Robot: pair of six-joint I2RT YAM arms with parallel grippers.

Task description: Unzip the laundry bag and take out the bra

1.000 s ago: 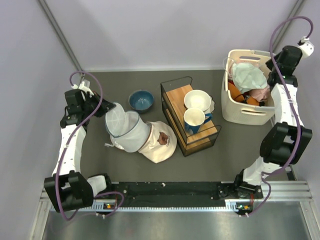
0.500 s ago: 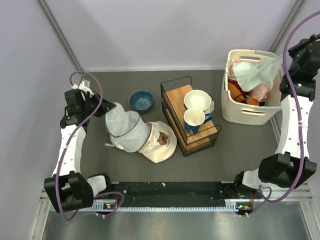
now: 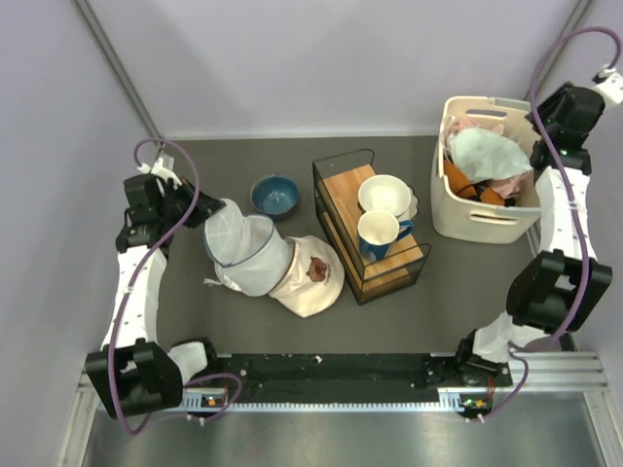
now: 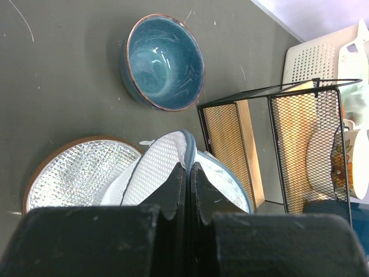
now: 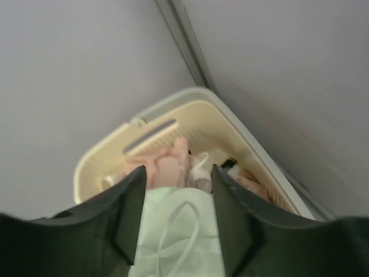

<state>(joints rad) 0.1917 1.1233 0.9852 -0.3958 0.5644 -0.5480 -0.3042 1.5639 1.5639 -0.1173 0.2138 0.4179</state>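
laundry bag (image 3: 255, 263) on surface left of centre, on its side, right part resting on cream cloth (image 3: 316, 280) w/ brown mark. L gripper (image 4: 188, 171) pinched tight on bag's zip-edged rim, round flap held up on the far-left side. bra (image 3: 504, 182) = pale green cloth in beige basket (image 3: 477, 226) far right, on top of peach-pink fabric, shape can't tell. R gripper (image 5: 177, 176) over basket, fingers apart, green cloth w/ white strap showing between them, contact can't tell. blue bowl (image 3: 274, 195) just far of bag. wire rack (image 3: 348, 190) w/ wood shelf between bag and basket, carrying white bowl (image 3: 384, 193) + blue mug (image 3: 378, 233)
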